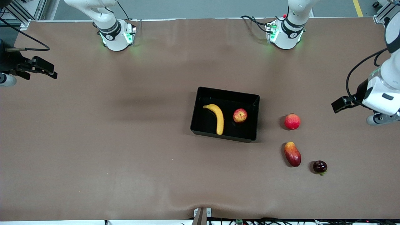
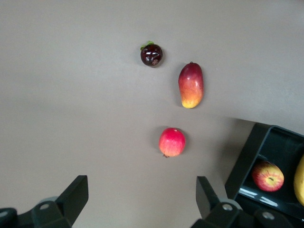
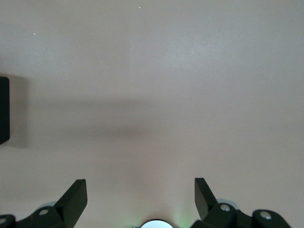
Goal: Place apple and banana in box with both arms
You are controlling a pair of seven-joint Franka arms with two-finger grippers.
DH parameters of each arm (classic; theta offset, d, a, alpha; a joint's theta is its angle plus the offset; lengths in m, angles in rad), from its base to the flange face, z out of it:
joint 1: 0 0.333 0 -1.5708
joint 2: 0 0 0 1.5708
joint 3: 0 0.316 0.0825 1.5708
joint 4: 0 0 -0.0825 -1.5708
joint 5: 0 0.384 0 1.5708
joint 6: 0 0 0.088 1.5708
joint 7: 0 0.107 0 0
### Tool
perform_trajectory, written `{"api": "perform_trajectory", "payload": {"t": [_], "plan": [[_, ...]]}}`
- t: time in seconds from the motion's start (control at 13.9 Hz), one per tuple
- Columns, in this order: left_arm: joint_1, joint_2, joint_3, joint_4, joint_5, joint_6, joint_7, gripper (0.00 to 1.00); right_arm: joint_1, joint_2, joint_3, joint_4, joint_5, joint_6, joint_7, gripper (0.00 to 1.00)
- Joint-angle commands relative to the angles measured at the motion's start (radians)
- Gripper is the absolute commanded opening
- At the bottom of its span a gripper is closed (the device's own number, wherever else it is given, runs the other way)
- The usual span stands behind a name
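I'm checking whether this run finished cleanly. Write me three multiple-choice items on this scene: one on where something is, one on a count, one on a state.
1. Where is the banana?
A. On the bare table
B. In the box, beside the apple
C. In the left hand

2. How many fruits lie on the table outside the box?
A. One
B. Three
C. Five

3. How do the two hands stand?
A. Both open and empty
B. Both shut on fruit
C. The left hand shut on the apple

Answers:
1. B, the front view shows the banana lying inside the black box, apart from the apple.
2. B, the red round fruit, the mango and the dark fruit lie toward the left arm's end.
3. A, the left hand and the right hand show spread fingers with nothing between them, each waiting near its own end of the table.
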Motion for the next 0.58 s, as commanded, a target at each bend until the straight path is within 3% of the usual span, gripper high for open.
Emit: {"api": "perform_trajectory", "payload": {"t": [0.0, 0.29, 0.43, 0.5], "plan": [[0.018, -0.057, -0.006, -0.007, -0.038, -0.022, 0.022, 1.00, 0.003, 0.007, -0.002, 0.017, -0.014, -0.009, -0.007, 1.00], [0.015, -0.082, 0.003, -0.007, -0.063, -0.051, 0.046, 1.00, 0.003, 0.007, -0.002, 0.017, -0.016, -0.006, -0.007, 1.00], [-0.046, -0.146, 0.112, -0.018, -0.119, -0.043, 0.094, 1.00, 0.004, 0.007, -0.002, 0.017, -0.013, -0.009, -0.007, 1.00], [-0.124, -0.172, 0.229, -0.021, -0.174, -0.045, 0.127, 1.00, 0.006, 0.007, -0.002, 0.017, -0.013, -0.008, -0.007, 1.00]]}}
